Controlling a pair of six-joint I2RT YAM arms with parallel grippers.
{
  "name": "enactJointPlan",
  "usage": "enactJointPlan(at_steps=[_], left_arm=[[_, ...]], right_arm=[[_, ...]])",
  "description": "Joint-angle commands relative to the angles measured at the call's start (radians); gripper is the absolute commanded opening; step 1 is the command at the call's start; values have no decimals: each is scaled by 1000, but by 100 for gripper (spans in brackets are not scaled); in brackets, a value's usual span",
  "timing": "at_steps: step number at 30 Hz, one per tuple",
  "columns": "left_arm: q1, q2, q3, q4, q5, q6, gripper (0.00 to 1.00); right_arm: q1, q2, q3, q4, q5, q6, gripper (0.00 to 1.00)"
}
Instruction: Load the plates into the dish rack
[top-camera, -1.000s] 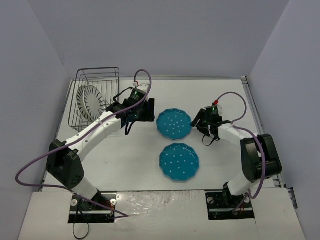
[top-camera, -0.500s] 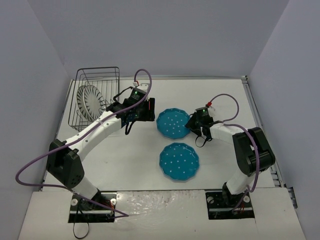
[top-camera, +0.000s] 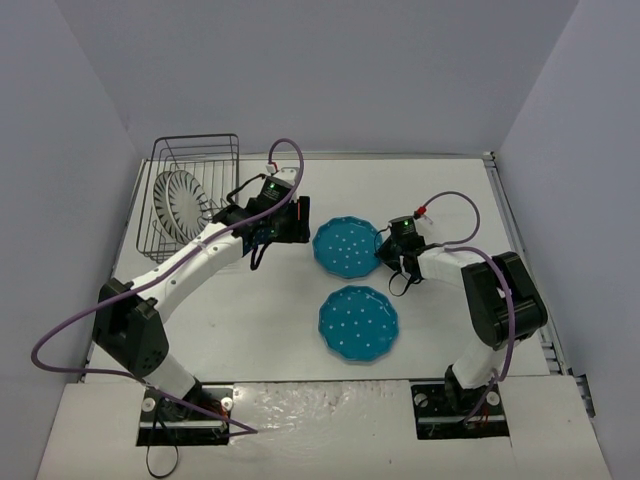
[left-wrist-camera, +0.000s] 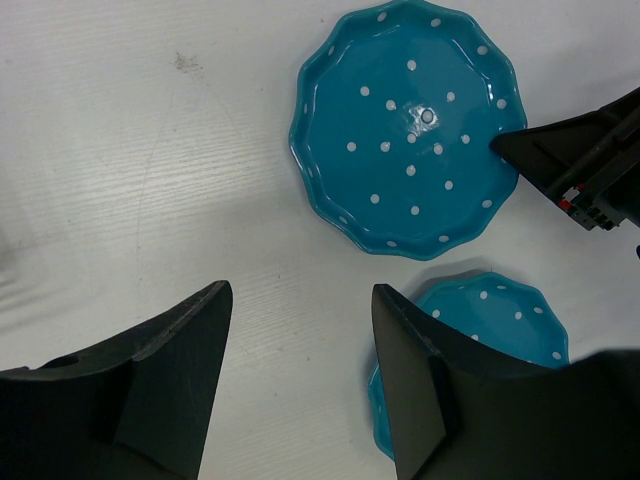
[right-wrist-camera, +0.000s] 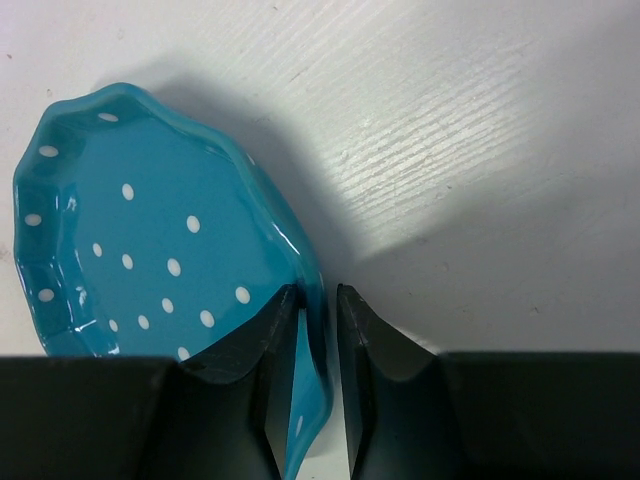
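Top external view: the rack (top-camera: 197, 138) in the upper left of the frame, with two striped plates (top-camera: 178, 203) standing on edge inside. Two teal plates lying flat on the table (top-camera: 260, 310), the upper plate (top-camera: 345, 247) at the centre and the lower plate (top-camera: 358, 323) just below it, not touching. Right gripper (top-camera: 388, 252) at the right edge of the upper plate.

In the right wrist view, closing on that rim with one finger inside the plate and one outside, probably for lack of any other hold on a flat plate than its raised edge. Rim seemingly tipped a little off the table, judging by the dark shadow under it.

Left gripper (top-camera: 285, 225) hanging between rack and upper plate, jaws open and empty, probably waiting to receive the plate or simply keeping out of the way.

Hard to make out from above: the prongs, and any free slot beside the striped plates. Lower plate partly cut off behind a finger in the left wrist view. Part of the rim mostly hidden between the fingers in the right wrist view.
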Motion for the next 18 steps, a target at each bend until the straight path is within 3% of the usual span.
enactJointPlan(at_steps=[1, 7, 18], left_arm=[[-6, -48, 17, 53, -4, -6, 54], [-7, -41, 9, 58, -4, -9, 54], [-7, -12, -2, 66, 17, -20, 54]], right_arm=[[14, 21, 7, 30, 33, 9, 19], [14, 28, 10, 32, 26, 1, 0], [11, -29, 7, 26, -7, -25, 0]])
